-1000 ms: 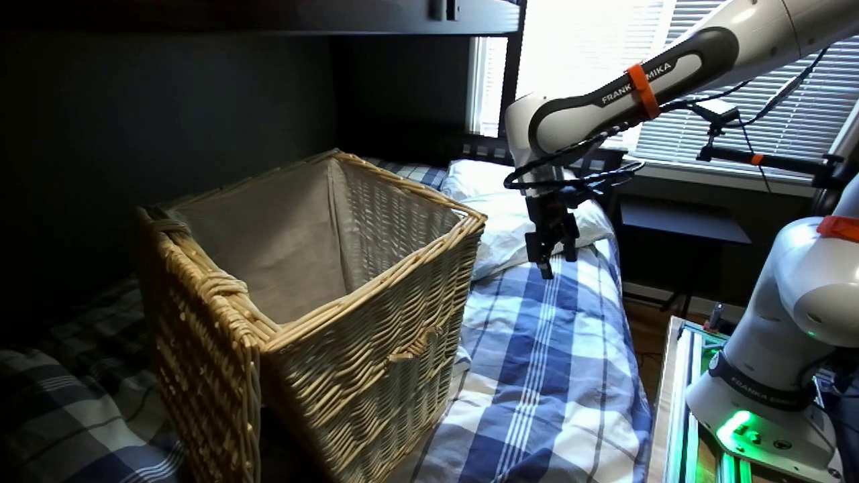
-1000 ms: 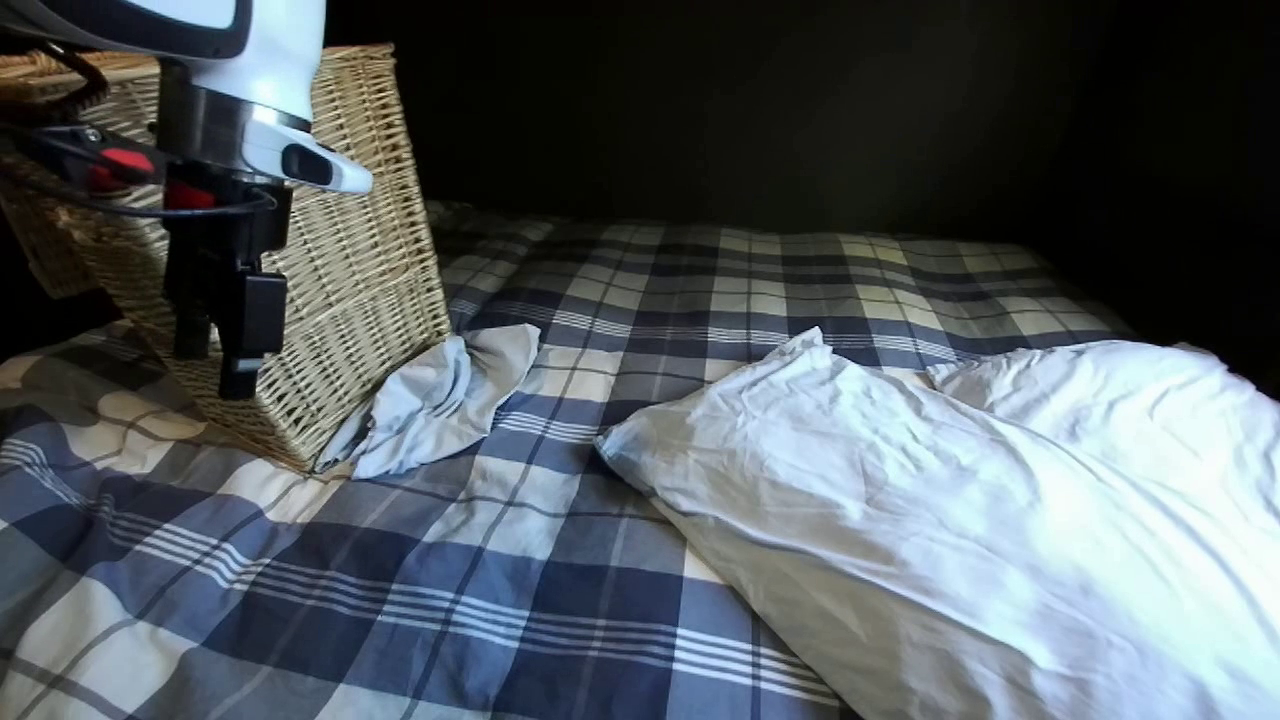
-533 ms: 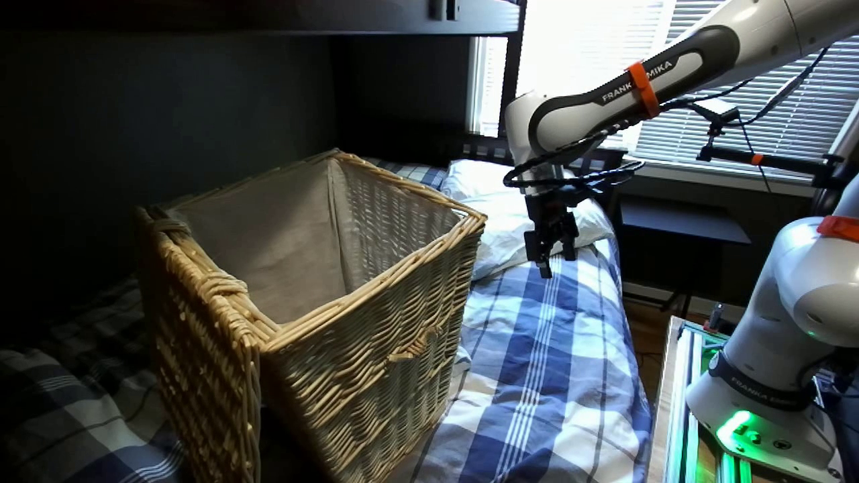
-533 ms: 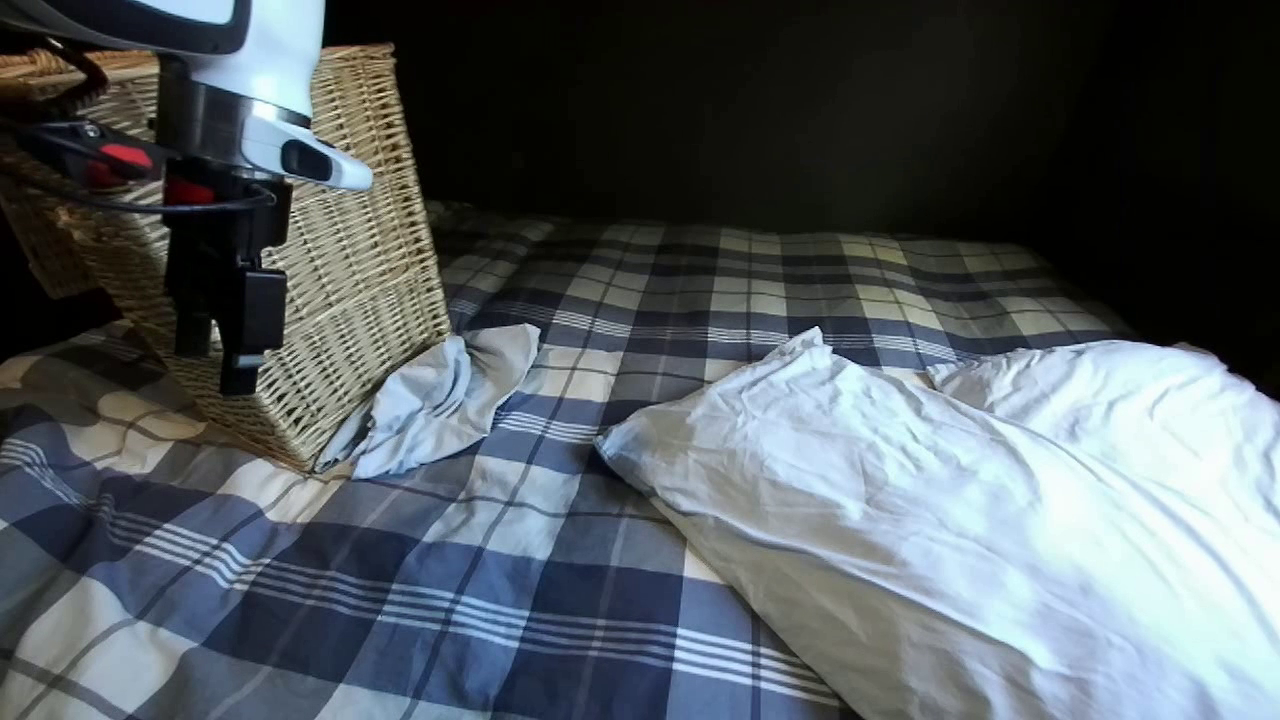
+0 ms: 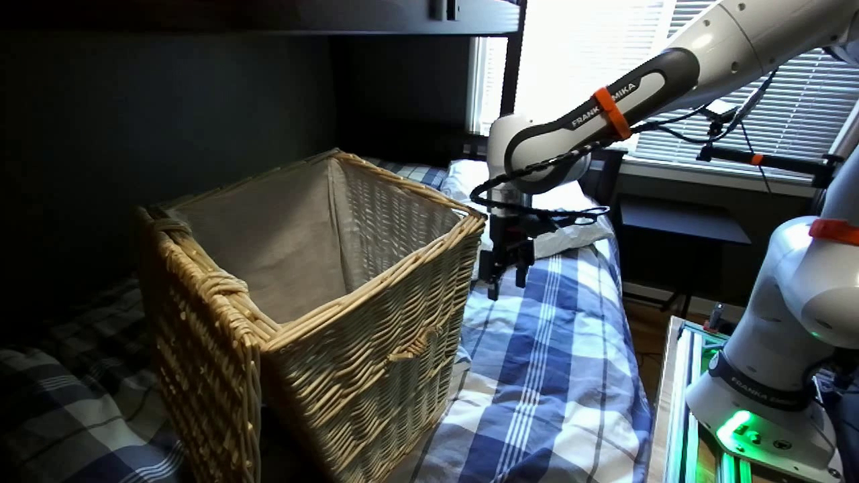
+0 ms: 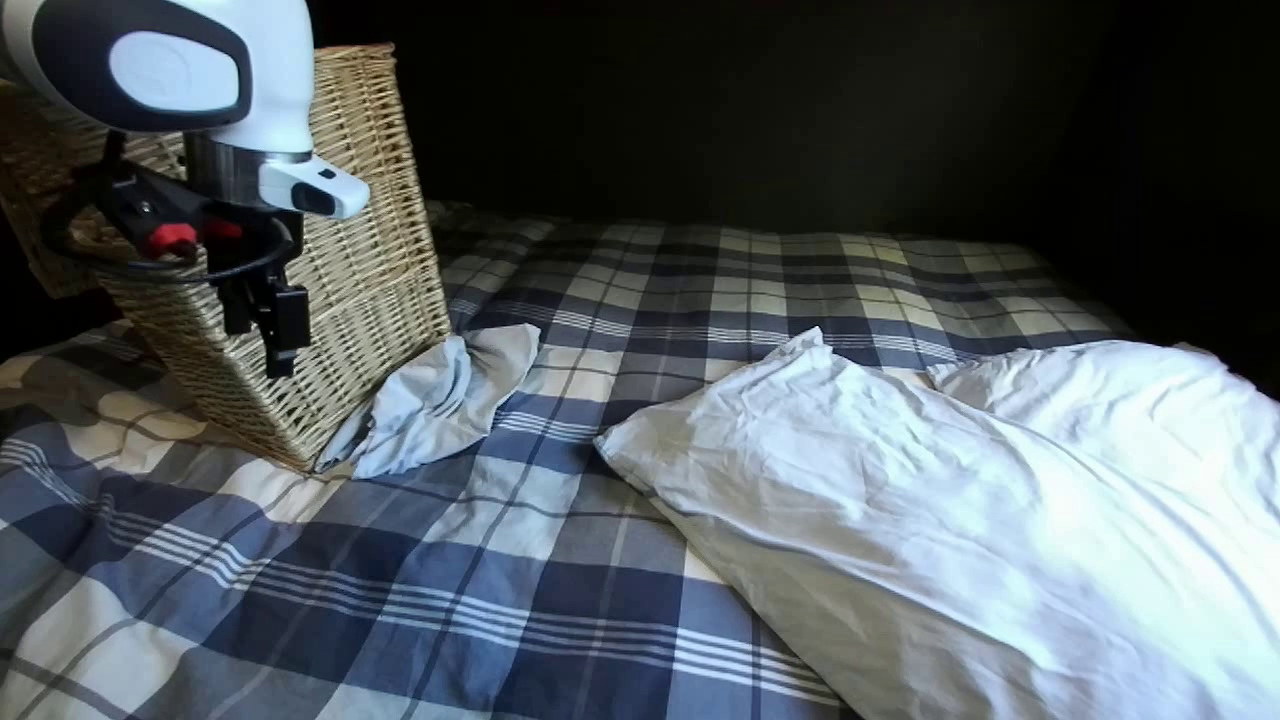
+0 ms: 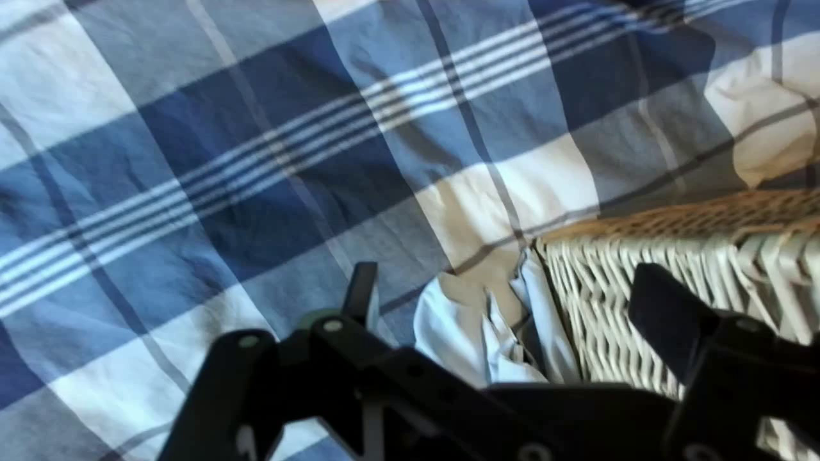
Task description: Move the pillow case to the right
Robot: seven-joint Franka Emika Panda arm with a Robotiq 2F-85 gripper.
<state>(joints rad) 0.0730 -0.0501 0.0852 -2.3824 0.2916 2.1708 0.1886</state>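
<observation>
The pillow case, a crumpled pale blue-white cloth (image 6: 440,410), lies on the bed against the lower edge of the wicker basket. A small sliver of the cloth (image 5: 462,359) shows beside the basket in an exterior view. In the wrist view the cloth (image 7: 451,333) appears between my fingers, its lower part hidden by the gripper body. My gripper (image 7: 511,291) is open and empty, pointing down above the bed. In both exterior views the gripper (image 5: 508,284) is beside the basket; in an exterior view it (image 6: 262,350) appears left of the cloth, in front of the basket wall.
The tall wicker basket (image 5: 376,376) stands tilted on the plaid bed (image 6: 560,560); its wall (image 7: 602,307) is behind my right finger in the wrist view. White pillows (image 6: 900,500) lie to the cloth's right. An upper bunk (image 5: 268,17) hangs overhead.
My arm has moved toward the basket: left and lower in an exterior view, slightly right and farther back in an exterior view. The gripper stays open. The cloth and basket have not moved.
</observation>
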